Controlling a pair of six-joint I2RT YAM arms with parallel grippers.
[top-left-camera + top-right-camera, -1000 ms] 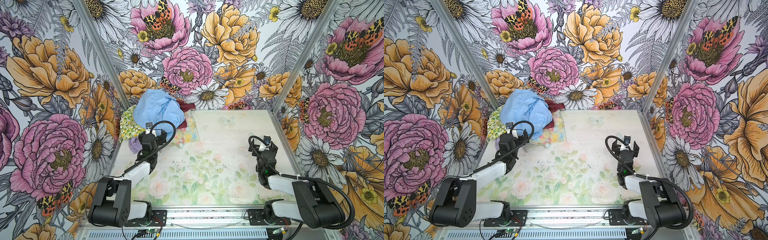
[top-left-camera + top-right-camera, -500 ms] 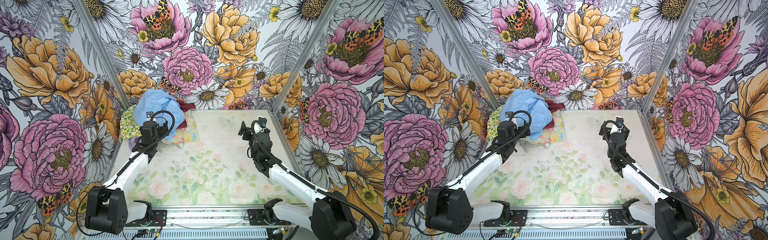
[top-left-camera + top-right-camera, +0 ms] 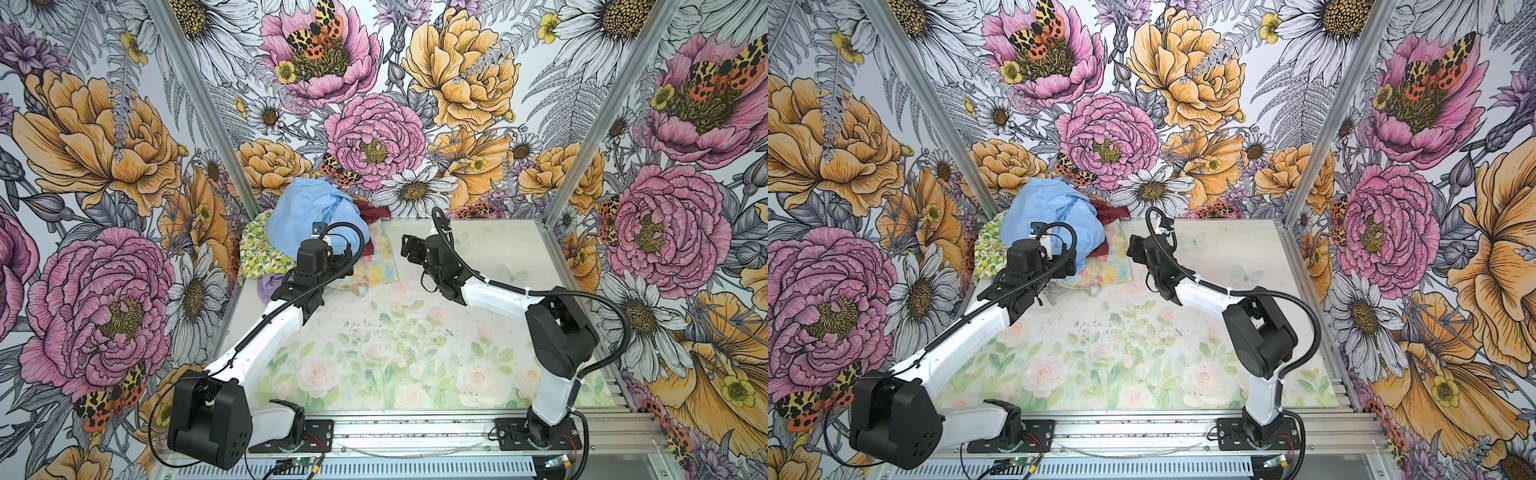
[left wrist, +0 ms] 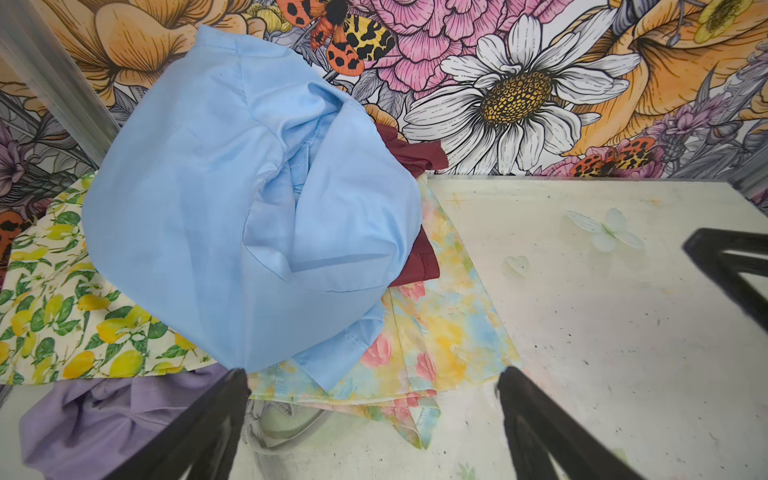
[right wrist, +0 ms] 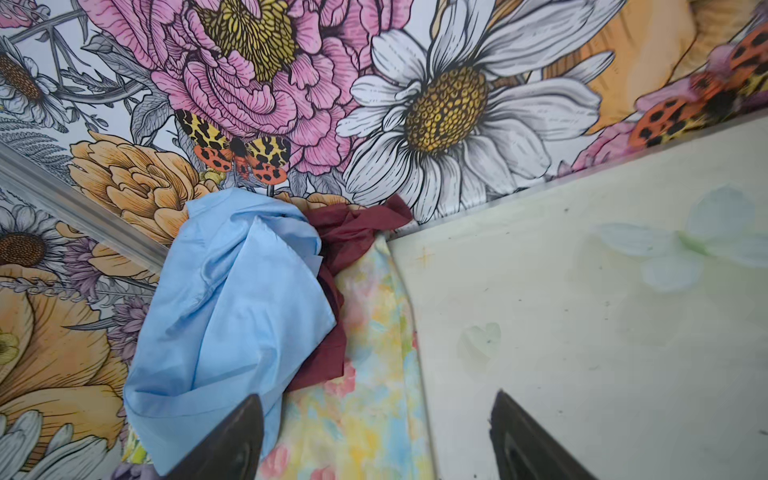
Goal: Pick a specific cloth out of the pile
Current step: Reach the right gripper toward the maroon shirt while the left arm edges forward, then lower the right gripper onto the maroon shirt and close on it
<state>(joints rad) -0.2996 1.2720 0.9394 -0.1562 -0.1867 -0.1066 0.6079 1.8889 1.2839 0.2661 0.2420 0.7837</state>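
Pile (image 3: 291, 220) in the table's (image 3: 374, 332) 11 o'clock corner, in both top views.
A top garment (image 3: 1050, 212) sits on the pile. The cloth (image 3: 372, 210) lies under it, showing at its 1 and 4 o'clock edges, against the back wall. A flat sheet (image 3: 380, 257) lies beneath both and spreads toward 4 o'clock. Another cloth (image 3: 259, 249) lies at 9 o'clock and a small cloth (image 3: 268, 284) at 7. The left gripper (image 4: 372, 372) is at the pile's 5 o'clock edge, the right gripper (image 5: 378, 395) at its 3 o'clock side.
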